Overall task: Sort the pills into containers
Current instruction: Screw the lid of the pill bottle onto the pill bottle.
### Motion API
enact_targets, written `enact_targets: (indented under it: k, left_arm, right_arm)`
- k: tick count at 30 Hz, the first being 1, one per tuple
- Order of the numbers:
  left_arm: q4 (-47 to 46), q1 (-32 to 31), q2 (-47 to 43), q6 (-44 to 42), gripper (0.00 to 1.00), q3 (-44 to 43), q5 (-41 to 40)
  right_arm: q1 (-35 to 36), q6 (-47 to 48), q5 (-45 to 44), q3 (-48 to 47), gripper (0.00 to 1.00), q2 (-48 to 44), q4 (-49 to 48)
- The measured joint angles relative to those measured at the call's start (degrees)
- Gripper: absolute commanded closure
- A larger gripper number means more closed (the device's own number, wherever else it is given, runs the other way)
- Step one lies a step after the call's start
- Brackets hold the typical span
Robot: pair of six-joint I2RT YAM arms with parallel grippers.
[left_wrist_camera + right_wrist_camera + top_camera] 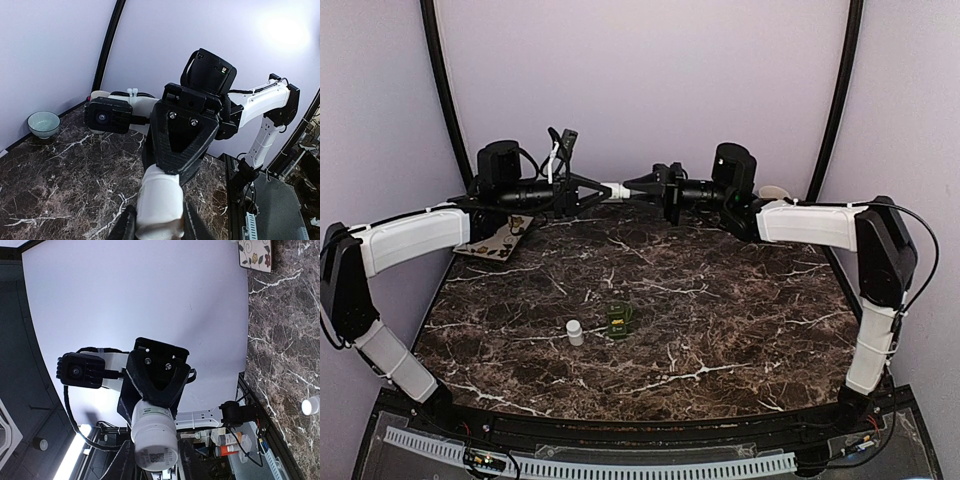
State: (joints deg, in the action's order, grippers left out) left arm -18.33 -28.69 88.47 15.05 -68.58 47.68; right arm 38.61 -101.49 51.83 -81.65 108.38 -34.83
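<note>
Clamped mid-air at both ends by left gripper [160,225] and right gripper [155,460]: white pill bottle [613,189]; below, a green container [619,318] beside possibly a cap [575,331].

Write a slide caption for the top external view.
Left and right jaws clamp one white bottle midair; green container waits on the table.

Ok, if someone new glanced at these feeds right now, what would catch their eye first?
Both arms meet in the air above the far side of the table, the left gripper and right gripper each clamped on one end of a single white bottle. Near the table's middle, the dark green box stands with a small white bottle or cap just to its left, apart from it.
</note>
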Motion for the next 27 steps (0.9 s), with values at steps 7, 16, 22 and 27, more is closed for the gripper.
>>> enact_targets:
  k: [7, 16, 22, 27]
  left_arm:
    - [-0.04, -0.13, 0.55, -0.92, 1.00, 0.00, 0.42]
    - [-9.25, -0.66, 4.00, 7.69, 1.00, 2.16, 3.39]
    - [-18.60, -2.71, 5.66, 15.61, 1.00, 5.46, 6.91]
    - [-24.55, -2.73, 6.80, 20.50, 1.00, 7.26, 7.87]
  right_arm:
    - [-0.11, -1.46, 0.02, 0.59, 0.80, -0.02, 0.22]
    - [-0.33, 3.08, 0.04, 0.33, 0.66, -1.03, 6.10]
    - [1.90, 6.14, 0.83, -0.13, 0.65, -1.46, 10.91]
    - [2.01, 9.92, 0.59, -0.96, 0.61, -2.32, 16.41]
